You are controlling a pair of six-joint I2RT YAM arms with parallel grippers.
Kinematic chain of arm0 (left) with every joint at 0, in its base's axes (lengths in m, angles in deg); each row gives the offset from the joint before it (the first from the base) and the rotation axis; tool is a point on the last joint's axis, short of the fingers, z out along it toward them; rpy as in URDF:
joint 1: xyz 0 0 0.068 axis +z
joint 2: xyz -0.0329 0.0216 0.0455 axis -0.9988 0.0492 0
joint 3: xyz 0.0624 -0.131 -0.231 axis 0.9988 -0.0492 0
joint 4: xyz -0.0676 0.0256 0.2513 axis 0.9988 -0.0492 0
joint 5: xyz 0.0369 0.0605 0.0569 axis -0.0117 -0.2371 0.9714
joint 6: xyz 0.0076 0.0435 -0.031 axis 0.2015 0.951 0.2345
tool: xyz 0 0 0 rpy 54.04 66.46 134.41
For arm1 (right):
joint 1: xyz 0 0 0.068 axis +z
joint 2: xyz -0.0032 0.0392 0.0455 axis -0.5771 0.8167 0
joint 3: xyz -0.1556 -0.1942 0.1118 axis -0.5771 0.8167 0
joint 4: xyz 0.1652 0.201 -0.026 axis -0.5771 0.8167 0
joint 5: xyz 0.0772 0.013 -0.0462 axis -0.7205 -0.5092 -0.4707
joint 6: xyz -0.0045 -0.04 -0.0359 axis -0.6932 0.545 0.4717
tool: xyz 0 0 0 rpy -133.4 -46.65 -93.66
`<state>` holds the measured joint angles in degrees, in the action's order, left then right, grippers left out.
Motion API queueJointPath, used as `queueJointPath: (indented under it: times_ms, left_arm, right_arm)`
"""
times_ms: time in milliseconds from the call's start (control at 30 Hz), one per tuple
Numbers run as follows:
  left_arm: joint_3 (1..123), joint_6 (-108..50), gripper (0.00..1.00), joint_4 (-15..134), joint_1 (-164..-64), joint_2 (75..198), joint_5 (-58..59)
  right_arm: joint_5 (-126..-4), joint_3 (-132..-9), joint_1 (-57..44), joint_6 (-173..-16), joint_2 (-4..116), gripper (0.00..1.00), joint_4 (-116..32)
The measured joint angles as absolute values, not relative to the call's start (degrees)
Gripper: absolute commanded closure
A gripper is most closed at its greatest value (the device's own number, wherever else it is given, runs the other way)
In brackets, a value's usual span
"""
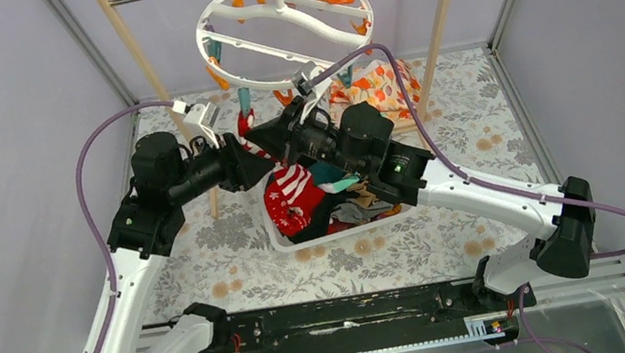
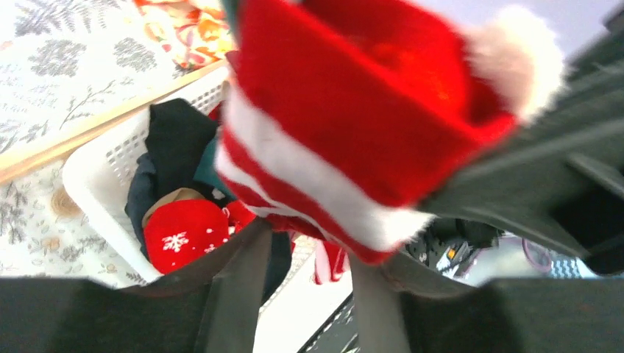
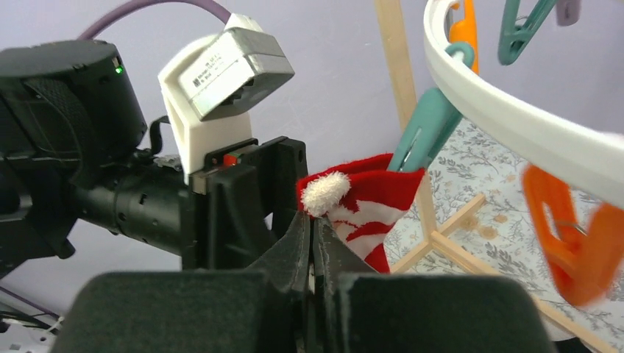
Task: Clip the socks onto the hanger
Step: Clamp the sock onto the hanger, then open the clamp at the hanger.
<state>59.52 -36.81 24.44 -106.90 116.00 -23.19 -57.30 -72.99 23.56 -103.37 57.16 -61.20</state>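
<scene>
A red-and-white striped sock [image 2: 353, 125] with a white pompom hangs from a teal clip [image 3: 427, 132] of the white ring hanger [image 1: 285, 24]. My right gripper [image 3: 315, 220] is shut on the sock's [image 3: 375, 198] top edge just under the pompom. My left gripper [image 2: 305, 250] stands half closed. Its fingers lie either side of the sock's lower edge, with a gap still showing between them. More socks [image 1: 293, 194], one red with snowflakes [image 2: 184, 235], lie in the white basket [image 1: 327, 231] below both grippers.
The hanger hooks on the metal bar of a wooden-framed rack [image 1: 133, 53]. An orange clip [image 3: 566, 243] dangles from the ring [image 3: 515, 118] close to my right wrist. An orange leaf-print cloth [image 1: 375, 86] lies behind the basket on the floral table cover.
</scene>
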Motion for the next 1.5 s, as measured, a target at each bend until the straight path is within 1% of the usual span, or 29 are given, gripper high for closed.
queueJointPath:
  times_ms: [67,100,133,200,267,300,400,533,700,833,967,1167,1433,1500]
  left_arm:
    - [58.5,-37.5,0.62,24.8,-106.9,115.8,-20.2]
    - [58.1,-37.9,0.67,24.9,-106.9,115.7,-18.6]
    - [57.8,-38.1,0.73,25.0,-106.9,115.7,-17.0]
    - [57.7,-38.6,0.87,25.3,-106.9,115.7,-15.0]
    - [57.7,-39.0,0.99,26.0,-106.9,115.6,-12.9]
    - [57.7,-39.2,1.00,26.2,-106.9,115.5,-12.1]
    - [57.6,-39.3,1.00,26.9,-106.9,115.1,-9.5]
    - [57.6,-39.0,1.00,27.1,-106.9,114.5,-7.0]
    - [57.6,-38.0,1.00,27.2,-106.9,114.0,-5.4]
    - [57.6,-37.6,1.00,27.1,-106.9,114.0,-5.0]
    - [57.6,-37.4,1.00,27.1,-106.9,113.8,-5.0]
    - [57.6,-37.1,1.00,27.0,-106.9,112.8,-5.0]
    - [57.6,-36.8,1.00,27.0,-106.9,112.1,-5.0]
    - [57.7,-36.8,1.00,27.0,-106.9,112.1,-5.0]
  right_arm:
    - [-57.1,-73.0,23.6,-104.7,57.3,0.99,-61.3]
    - [-57.1,-73.0,23.6,-105.2,57.5,0.95,-61.3]
    - [-57.1,-73.0,23.6,-105.7,57.6,0.89,-61.3]
    - [-57.1,-73.0,23.6,-106.8,58.0,0.81,-61.3]
    - [-56.8,-73.0,23.6,-107.6,58.1,0.69,-61.3]
    - [-56.8,-73.0,23.6,-107.9,58.1,0.63,-61.4]
    - [-56.4,-72.3,23.6,-108.9,57.7,0.50,-62.4]
    - [-54.5,-68.8,23.6,-109.2,54.5,0.40,-62.5]
    - [-50.9,-62.1,23.6,-108.8,46.9,0.39,-62.9]
    - [-47.6,-56.7,23.4,-107.5,40.7,0.41,-63.6]
    - [-43.8,-52.9,23.1,-104.2,37.5,0.46,-64.4]
    - [-40.2,-48.6,22.1,-97.2,37.6,0.47,-69.0]
    - [-42.1,-50.5,19.2,-91.6,43.3,0.47,-74.7]
    - [-43.2,-52.0,18.2,-91.1,45.3,0.44,-75.2]
